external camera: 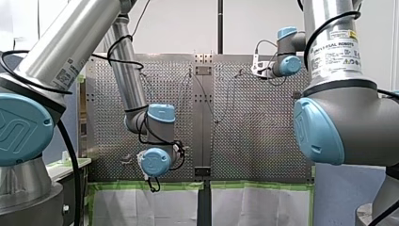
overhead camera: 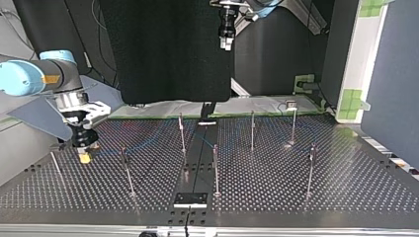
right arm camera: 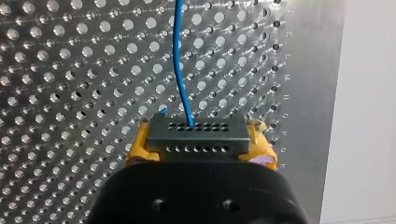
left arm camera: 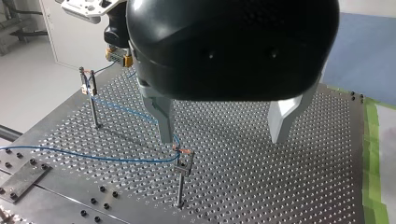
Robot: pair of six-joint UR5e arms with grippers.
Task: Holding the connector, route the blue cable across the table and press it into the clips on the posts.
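Observation:
My right gripper [right arm camera: 198, 156] is shut with its yellow pads on the dark multi-hole connector [right arm camera: 196, 135]. The blue cable [right arm camera: 180, 60] leaves the connector and runs ahead over the perforated plate. In the top view my right gripper [overhead camera: 84, 157] hangs low at the left, beside a post [overhead camera: 126, 168]. In the left wrist view the cable [left arm camera: 116, 109] runs from a clip post [left arm camera: 91, 88] to a nearer clip post [left arm camera: 181, 163], then off along the plate. My left gripper [left arm camera: 224, 135] hovers open well away from that nearer post, one metal finger [left arm camera: 163, 116] only lining up with its clip in the view. Nothing is between its fingers.
Several thin posts [overhead camera: 252, 129] stand across the perforated table [overhead camera: 346, 187]. A dark centre strip with a small plate [overhead camera: 190, 199] divides it. Green tape [left arm camera: 373, 140] edges the table in the left wrist view. A black panel [overhead camera: 173, 49] hangs behind.

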